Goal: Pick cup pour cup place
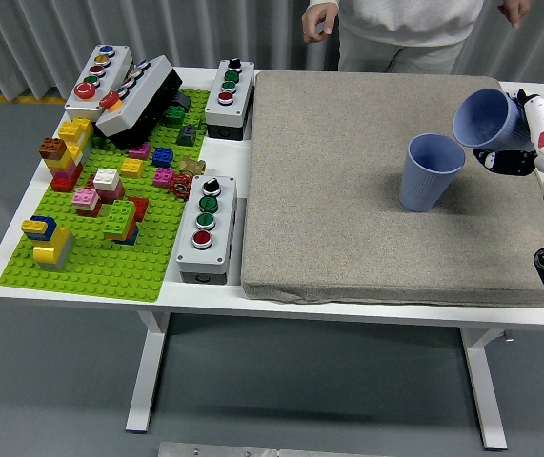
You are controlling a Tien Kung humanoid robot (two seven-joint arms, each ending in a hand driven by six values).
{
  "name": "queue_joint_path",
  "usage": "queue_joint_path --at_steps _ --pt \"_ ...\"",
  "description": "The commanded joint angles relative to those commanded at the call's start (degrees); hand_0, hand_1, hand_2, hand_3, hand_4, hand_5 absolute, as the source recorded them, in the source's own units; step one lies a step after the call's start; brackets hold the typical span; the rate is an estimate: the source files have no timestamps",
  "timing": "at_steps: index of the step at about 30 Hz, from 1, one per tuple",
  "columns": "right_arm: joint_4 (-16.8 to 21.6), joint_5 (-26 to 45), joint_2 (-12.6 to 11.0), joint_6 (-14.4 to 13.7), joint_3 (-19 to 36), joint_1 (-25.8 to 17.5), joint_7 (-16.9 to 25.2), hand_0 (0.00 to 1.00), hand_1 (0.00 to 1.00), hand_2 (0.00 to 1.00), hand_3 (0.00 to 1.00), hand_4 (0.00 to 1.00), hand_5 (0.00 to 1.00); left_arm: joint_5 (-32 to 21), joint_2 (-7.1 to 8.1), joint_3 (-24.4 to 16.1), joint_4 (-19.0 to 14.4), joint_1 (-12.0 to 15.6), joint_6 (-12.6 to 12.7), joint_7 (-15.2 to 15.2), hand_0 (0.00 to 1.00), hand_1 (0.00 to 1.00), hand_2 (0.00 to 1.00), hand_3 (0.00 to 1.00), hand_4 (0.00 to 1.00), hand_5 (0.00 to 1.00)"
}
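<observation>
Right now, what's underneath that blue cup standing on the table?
The standing cup sits on a grey mat covering the table. The mat hides the tabletop directly below it.

There were two blue cups: a tilted cup (486,119) at the right and a standing cup (432,171) on one grey mat (348,209). Four button boxes (205,228) sat on the left by one green brick plate (90,271). One person (405,29) stood at the far side.

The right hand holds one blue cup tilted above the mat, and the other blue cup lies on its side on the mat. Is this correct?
Not quite. In the head view the other blue cup stands upright on the mat, not on its side. The right hand does hold the tilted blue cup.
</observation>
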Motion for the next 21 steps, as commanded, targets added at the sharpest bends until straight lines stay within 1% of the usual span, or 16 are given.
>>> queue_joint_path --at_steps 18,21 --pt "2.2 -2.3 -0.6 -0.9 -2.8 -0.5 -1.5 0.740 0.629 0.533 0.612 0.791 0.128 0.1 0.05 -0.2 0.0 0.2 0.1 0.0 0.876 0.845 0.924 0.810 0.642 0.881" --pt "2.5 -2.6 -1.4 -0.8 -3.8 -0.4 -1.8 0.741 0.629 0.533 0.610 0.791 0.129 0.2 0.08 -0.2 0.0 0.2 0.1 0.0 0.876 0.844 0.924 0.809 0.641 0.881"
